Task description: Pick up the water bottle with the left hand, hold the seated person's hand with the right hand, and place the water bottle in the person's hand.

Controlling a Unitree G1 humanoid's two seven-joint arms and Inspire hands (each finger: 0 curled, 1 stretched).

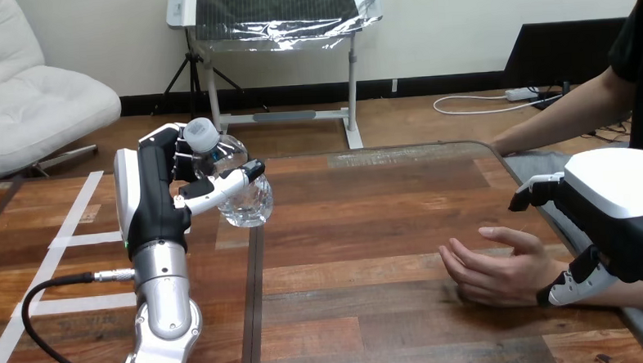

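My left hand (pixel 157 193) is shut on a clear water bottle (pixel 247 199) with a pale cap, holding it tilted above the left part of the wooden table (pixel 369 228). The thumb lies across the bottle's front. At the right, the person's hand (pixel 494 266) rests on its side on the table, thumb up, fingers loosely curled. My right hand (pixel 610 218) sits at the person's wrist, with its fingers (pixel 536 192) over the far side and its thumb (pixel 570 285) curled against the near side. A wide stretch of table separates the bottle from the person's hand.
The person's other arm (pixel 557 115) reaches down to the table's far right corner. A dark seam (pixel 254 307) runs down the table between two boards. A black cable (pixel 56 283) loops beside my left forearm.
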